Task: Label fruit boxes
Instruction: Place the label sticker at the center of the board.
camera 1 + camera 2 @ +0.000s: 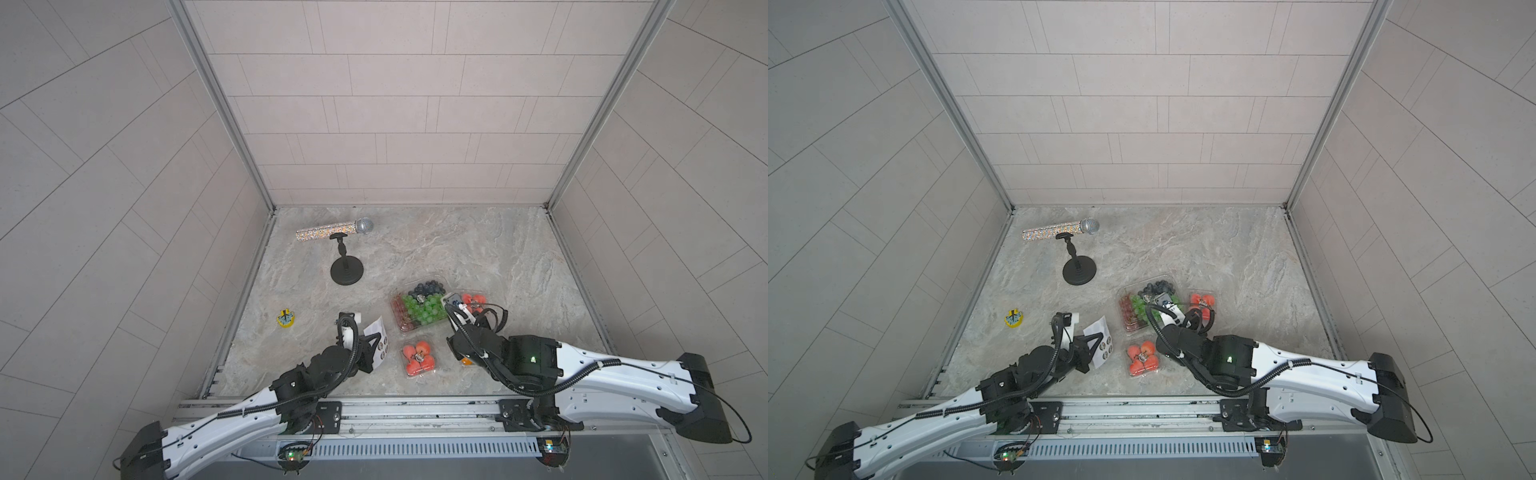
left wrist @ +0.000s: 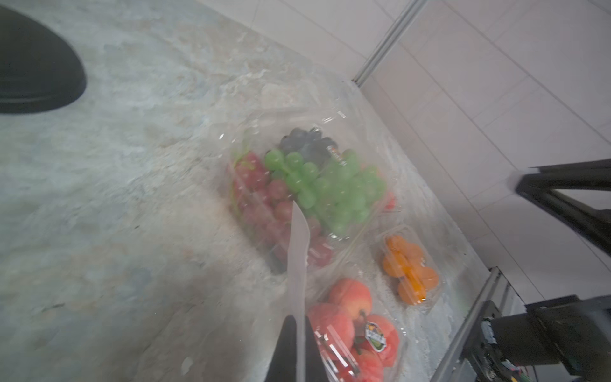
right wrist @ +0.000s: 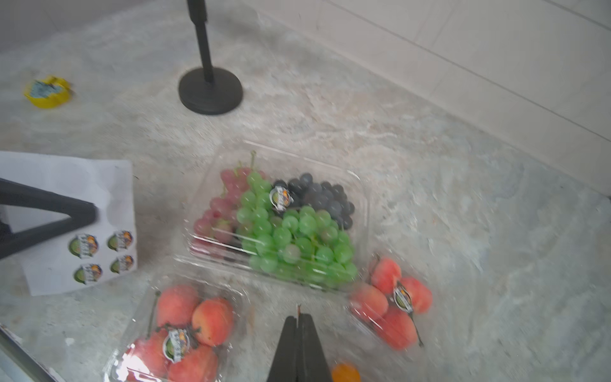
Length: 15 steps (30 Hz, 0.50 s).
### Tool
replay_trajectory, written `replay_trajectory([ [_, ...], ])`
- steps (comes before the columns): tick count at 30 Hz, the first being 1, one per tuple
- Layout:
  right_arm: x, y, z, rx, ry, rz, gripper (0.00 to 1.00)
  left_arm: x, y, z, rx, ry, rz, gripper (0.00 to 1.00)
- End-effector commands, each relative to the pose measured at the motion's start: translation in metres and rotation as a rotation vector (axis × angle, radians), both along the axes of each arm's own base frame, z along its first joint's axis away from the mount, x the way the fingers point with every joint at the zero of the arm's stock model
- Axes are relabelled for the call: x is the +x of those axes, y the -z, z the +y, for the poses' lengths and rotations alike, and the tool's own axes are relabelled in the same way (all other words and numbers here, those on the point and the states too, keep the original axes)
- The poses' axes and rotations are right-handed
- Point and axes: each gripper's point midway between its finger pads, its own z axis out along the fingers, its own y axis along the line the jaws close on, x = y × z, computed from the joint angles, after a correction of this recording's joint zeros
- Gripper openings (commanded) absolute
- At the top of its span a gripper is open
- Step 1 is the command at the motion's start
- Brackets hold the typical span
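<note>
The large fruit box of green, red and dark grapes carries a round sticker. Two small boxes of red fruit each bear a sticker as well. The small box of oranges lies mostly under my right wrist; only an orange bit shows in a top view. My left gripper is shut on the white sticker sheet, held off the table left of the boxes. My right gripper is shut, a thin sticker edge poking from its tips, between the two red boxes and above the oranges.
A black microphone stand and a glittery microphone sit at the back left. A small yellow object lies near the left wall. Tiled walls close three sides, and a metal rail runs along the front.
</note>
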Motion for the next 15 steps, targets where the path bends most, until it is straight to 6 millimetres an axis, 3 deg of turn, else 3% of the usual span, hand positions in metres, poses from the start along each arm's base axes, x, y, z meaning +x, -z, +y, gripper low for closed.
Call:
replay_trajectory([
  [1,-0.006,0.018,-0.054,-0.131,0.161,0.073,0.00,0.005,0.019,0.022,0.031,-0.118,0.055,0.00],
  [7,-0.008,0.064,-0.093,-0.214,0.251,0.211,0.00,0.012,0.033,0.022,0.038,-0.106,0.098,0.00],
  [10,-0.009,0.068,-0.090,-0.195,0.244,0.235,0.00,0.011,0.036,0.011,0.022,-0.063,0.135,0.00],
  [15,-0.011,0.083,-0.088,-0.224,0.247,0.296,0.00,0.017,0.057,0.019,0.146,-0.115,0.198,0.00],
])
